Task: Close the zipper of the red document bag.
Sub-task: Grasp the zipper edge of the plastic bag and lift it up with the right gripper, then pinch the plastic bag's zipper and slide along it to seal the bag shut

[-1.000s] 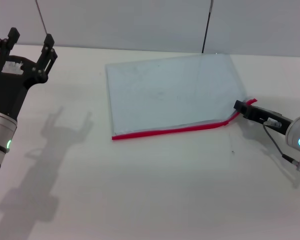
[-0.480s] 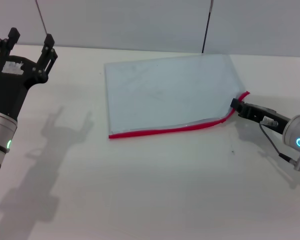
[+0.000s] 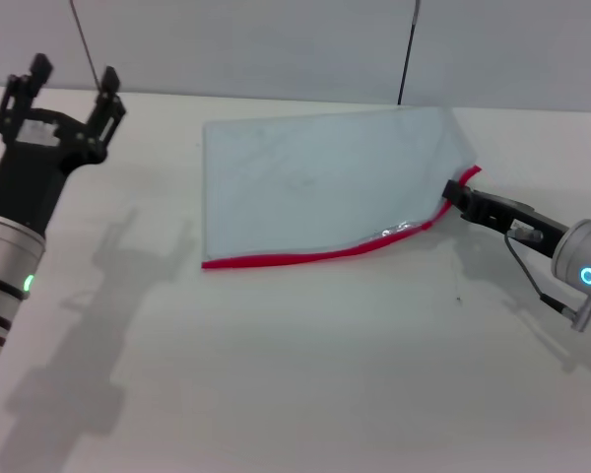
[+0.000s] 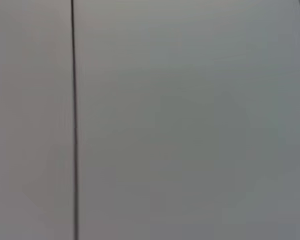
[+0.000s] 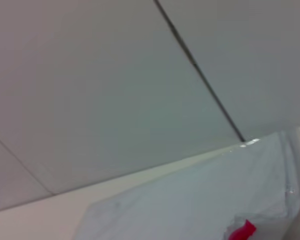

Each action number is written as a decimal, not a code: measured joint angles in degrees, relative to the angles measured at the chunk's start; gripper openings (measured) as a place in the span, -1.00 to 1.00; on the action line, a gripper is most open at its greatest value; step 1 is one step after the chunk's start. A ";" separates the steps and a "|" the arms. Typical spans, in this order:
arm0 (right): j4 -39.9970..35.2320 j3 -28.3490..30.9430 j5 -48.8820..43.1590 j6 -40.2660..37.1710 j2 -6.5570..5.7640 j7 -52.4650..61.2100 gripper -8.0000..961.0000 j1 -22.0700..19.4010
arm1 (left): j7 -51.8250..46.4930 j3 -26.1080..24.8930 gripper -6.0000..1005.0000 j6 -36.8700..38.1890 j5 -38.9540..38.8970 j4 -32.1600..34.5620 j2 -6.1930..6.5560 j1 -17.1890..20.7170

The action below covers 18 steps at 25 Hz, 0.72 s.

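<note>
The red document bag (image 3: 315, 187) lies flat on the white table (image 3: 295, 384), a translucent pale blue pouch. Its zipper (image 3: 305, 256) is a bright red strip along the near long edge, bending up at the right end. My right gripper (image 3: 455, 193) reaches in low from the right and is shut on that raised right end of the zipper. The right wrist view shows the bag (image 5: 200, 200) and a bit of the red zipper (image 5: 242, 231). My left gripper (image 3: 71, 83) hovers open at the far left, well apart from the bag.
A grey wall runs behind the table, with a thin dark seam (image 3: 407, 49) at the back right and another seam (image 3: 84, 39) at the back left. The left wrist view shows only wall with a dark seam (image 4: 74, 120).
The right gripper has moved left and farther back with the zipper end, and the whole bag has slid left. The left gripper has shifted slightly right.
</note>
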 joint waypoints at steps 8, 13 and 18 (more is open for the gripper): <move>0.36 0.01 0.05 -7.54 0.03 1.10 -0.95 0.53 | 0.39 12.07 0.54 -4.68 0.12 -0.06 -0.12 -5.10; 0.52 0.01 0.06 -10.01 0.07 1.23 -0.95 1.95 | 0.65 19.88 0.54 -8.71 0.27 -1.35 -0.29 -9.64; 0.96 0.01 0.05 -10.59 0.18 0.94 -0.94 3.13 | 0.72 22.75 0.54 -11.04 3.93 -2.42 -0.43 -12.70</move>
